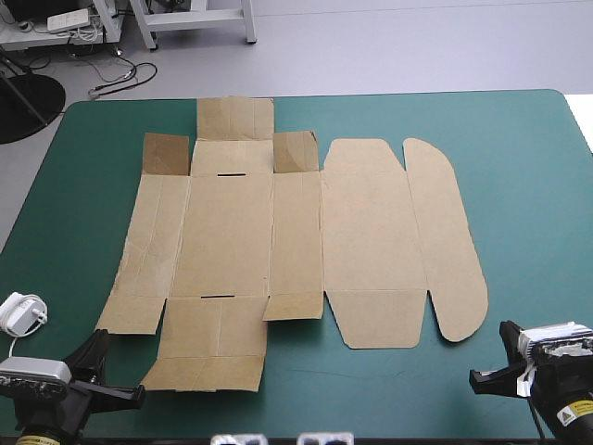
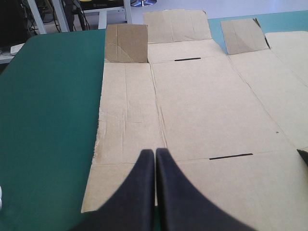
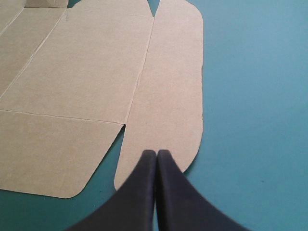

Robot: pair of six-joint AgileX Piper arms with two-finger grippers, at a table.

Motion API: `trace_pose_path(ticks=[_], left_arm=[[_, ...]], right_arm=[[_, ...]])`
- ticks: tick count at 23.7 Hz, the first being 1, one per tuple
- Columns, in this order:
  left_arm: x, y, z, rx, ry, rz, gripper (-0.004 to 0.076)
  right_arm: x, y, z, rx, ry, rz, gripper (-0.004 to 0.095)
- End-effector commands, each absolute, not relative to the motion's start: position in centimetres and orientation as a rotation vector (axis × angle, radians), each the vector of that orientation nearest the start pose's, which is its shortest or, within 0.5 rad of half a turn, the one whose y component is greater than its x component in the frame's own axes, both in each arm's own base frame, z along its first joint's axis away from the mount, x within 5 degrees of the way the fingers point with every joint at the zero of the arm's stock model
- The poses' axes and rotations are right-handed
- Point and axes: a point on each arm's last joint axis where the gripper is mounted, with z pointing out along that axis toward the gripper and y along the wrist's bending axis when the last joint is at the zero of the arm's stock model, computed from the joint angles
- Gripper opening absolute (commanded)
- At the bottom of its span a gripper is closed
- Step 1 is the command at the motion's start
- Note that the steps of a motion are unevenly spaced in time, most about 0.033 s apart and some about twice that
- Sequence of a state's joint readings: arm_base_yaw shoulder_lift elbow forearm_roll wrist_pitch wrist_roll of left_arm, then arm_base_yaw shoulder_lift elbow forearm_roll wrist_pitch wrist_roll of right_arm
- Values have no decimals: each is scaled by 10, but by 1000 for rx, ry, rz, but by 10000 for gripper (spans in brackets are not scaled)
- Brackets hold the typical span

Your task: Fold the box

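Left wrist view: black fingers of the left gripper (image 2: 155, 152) pressed together in one arch, nothing pinched, over the near-left panel of the flat brown cut-board box (image 2: 211, 110). Two thin dark slots on the creases. Two small far flaps (image 2: 126, 44) tilted up, shaded faces toward the camera.

Right wrist view: right gripper (image 3: 157, 152) likewise closed tight, empty, tips over the near end of the long rounded outer flap (image 3: 168, 96). Only that side of the sheet in sight here.

High view: whole outline seen only here. Spread mid-table on the teal-green cover (image 1: 519, 139), long axis left to right, rounded flap toward the right edge, tabbed panels toward the left. Small white plug with coiled cord (image 1: 20, 313) by the left edge, apart from the board. Yellow label (image 1: 579, 408) on the right arm, writing too small to read.
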State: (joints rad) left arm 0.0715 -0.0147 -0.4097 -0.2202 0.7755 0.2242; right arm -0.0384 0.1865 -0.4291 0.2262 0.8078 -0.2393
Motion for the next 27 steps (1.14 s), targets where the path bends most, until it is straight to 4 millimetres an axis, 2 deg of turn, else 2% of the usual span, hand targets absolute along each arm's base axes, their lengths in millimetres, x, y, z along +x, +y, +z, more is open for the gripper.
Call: trace_pose_path(ticks=[1,14,16,24,27], left_arm=[[10,-13,290,91,1713,-46,-9],[15,-13,289,89,1749,-50,-9],[18,-12,295,87,1751,-50,-9],[22,-12,364,88,1666,-40,-9],[39,-11,398,93,1700,-45,-9]], right_arm=[[43,13,291,-135,1937,84,-20],[43,13,291,-135,1937,84,-20],[43,13,291,-135,1937,84,-20],[43,13,291,-135,1937,84,-20],[43,13,291,-135,1937,84,-20]])
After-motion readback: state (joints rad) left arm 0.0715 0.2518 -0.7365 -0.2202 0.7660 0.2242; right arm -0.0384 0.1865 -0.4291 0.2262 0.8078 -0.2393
